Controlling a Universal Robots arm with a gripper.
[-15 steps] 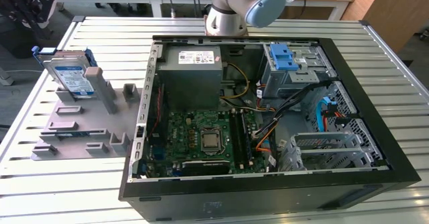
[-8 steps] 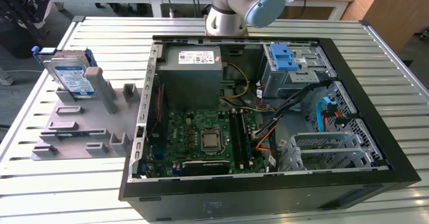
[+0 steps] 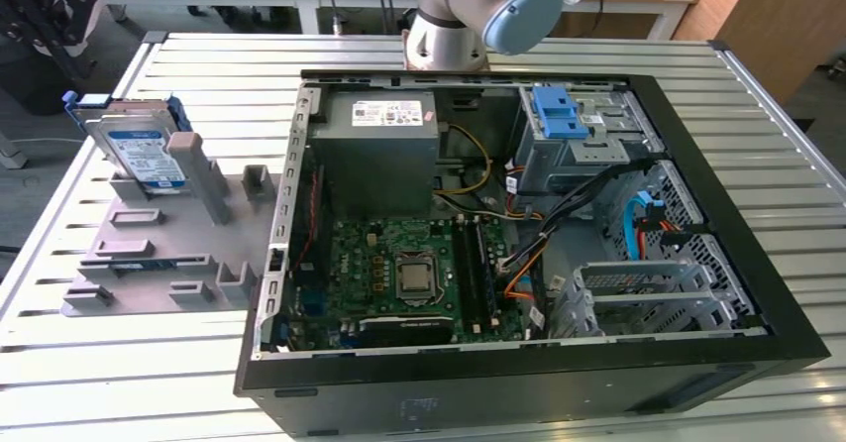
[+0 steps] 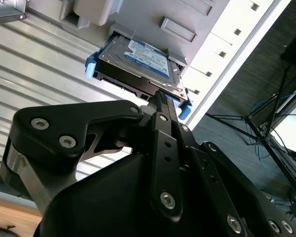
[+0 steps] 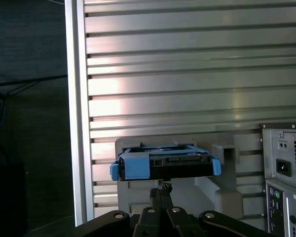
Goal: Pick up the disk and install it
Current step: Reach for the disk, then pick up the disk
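Disk, silver with a white-and-blue label and a blue carrier frame, leans on edge in the grey holder. The holder sits on the slatted tabletop, to the exterior view's left of the open computer case. In both wrist views the gripper is pressed together, holding nothing, its tip pointing at the disk's connector edge.
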